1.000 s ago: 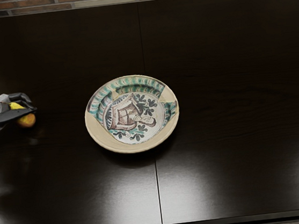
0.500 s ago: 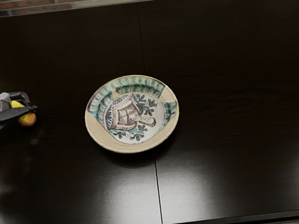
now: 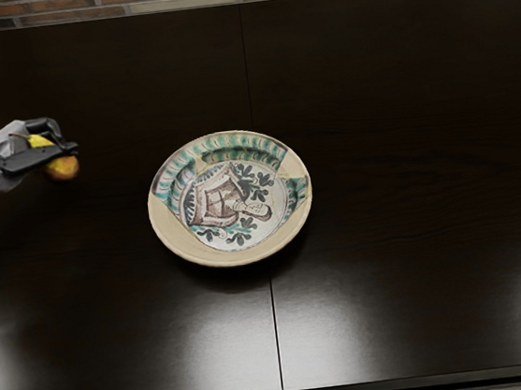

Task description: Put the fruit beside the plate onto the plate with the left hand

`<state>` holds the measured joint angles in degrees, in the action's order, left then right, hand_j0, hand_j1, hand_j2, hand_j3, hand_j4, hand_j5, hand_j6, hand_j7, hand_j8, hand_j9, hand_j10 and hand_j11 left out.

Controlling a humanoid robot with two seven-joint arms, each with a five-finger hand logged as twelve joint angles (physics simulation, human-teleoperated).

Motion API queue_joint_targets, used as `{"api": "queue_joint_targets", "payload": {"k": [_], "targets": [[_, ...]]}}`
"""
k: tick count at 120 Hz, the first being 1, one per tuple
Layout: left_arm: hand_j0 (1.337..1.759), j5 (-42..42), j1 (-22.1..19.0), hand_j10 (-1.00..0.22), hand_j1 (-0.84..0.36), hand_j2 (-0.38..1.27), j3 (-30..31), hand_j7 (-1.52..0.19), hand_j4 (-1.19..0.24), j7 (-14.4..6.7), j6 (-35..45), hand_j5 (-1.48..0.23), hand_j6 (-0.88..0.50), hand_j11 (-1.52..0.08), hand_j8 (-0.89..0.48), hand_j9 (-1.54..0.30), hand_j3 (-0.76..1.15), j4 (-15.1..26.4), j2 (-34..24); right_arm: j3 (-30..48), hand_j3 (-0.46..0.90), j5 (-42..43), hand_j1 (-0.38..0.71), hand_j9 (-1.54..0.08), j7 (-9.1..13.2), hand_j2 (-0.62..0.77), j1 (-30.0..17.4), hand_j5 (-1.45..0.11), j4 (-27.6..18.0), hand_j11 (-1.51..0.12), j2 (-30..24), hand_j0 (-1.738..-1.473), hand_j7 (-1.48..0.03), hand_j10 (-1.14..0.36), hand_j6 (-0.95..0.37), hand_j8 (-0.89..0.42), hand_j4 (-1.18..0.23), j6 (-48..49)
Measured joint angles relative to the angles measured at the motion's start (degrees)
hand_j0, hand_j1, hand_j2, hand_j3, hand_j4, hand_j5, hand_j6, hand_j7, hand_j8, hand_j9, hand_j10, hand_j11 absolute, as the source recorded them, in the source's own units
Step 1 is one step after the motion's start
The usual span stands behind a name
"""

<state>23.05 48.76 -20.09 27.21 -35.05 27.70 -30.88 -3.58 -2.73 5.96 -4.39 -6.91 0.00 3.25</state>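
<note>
Where the fingers (image 3: 38, 156) of the left hand (image 3: 14, 159) close around it, the small, round, yellow-orange fruit (image 3: 64, 168) hangs well left of the glazed, painted plate (image 3: 165, 226), above the glossy dark bench (image 3: 416, 234).

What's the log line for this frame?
left robot hand: shut on fruit | fruit: left of plate, apart | plate: no fruit on it | right robot hand: not in view

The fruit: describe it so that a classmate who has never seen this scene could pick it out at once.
Find the dark table with the painted plate near its middle. Left of the plate, the grey left hand comes in from the picture's left edge. The fruit is the small yellow-orange pear in its grasp, the only brightly coloured thing apart from the plate.
</note>
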Motion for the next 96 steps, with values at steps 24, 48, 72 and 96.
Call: {"api": "queue_joint_targets", "payload": {"k": [24,48,72,96], "targets": [[1.642,-0.19,0.20,-0.38,-0.62,0.20,0.04,-1.18,-0.85,-0.06,0.13,-1.18,-0.85,-1.17,-0.69,-1.21,0.00,9.19,-0.08,-0.01,0.00,0.00,-0.32,-0.03,0.01,0.00,0.00,-0.03,0.01,-0.03,0.00,-1.658,-0.03,-0.02,-0.02,-0.02,-0.02,0.00],[1.644,-0.24,0.37,-0.38,-0.61,0.19,-0.05,-1.18,-0.85,-0.07,0.12,-1.17,-0.85,-1.16,-0.70,-1.20,0.00,17.30,-0.28,-0.01,0.00,0.00,-0.32,-0.03,0.01,0.00,0.00,-0.03,-0.02,-0.03,0.00,-1.658,-0.03,-0.02,-0.02,-0.02,-0.02,0.00],[1.643,-1.80,0.55,-0.42,-0.61,0.18,-0.15,-1.19,-0.85,-0.05,0.08,-1.18,-0.84,-1.17,-0.73,-1.21,0.00,23.57,-0.41,-0.01,0.00,0.00,-0.32,-0.03,0.01,0.00,0.00,-0.03,-0.02,-0.03,0.00,-1.658,-0.03,-0.02,-0.02,-0.02,-0.02,0.00],[1.637,-2.90,0.96,-0.47,-0.61,0.19,-0.21,-1.18,-0.86,-0.06,0.18,-1.17,-0.85,-1.18,-0.77,-1.19,0.00,29.09,-0.50,0.00,0.00,0.00,-0.32,-0.03,0.01,0.00,0.00,-0.03,-0.01,-0.03,0.00,-1.658,-0.03,-0.02,-0.02,-0.02,-0.02,0.00]]}}
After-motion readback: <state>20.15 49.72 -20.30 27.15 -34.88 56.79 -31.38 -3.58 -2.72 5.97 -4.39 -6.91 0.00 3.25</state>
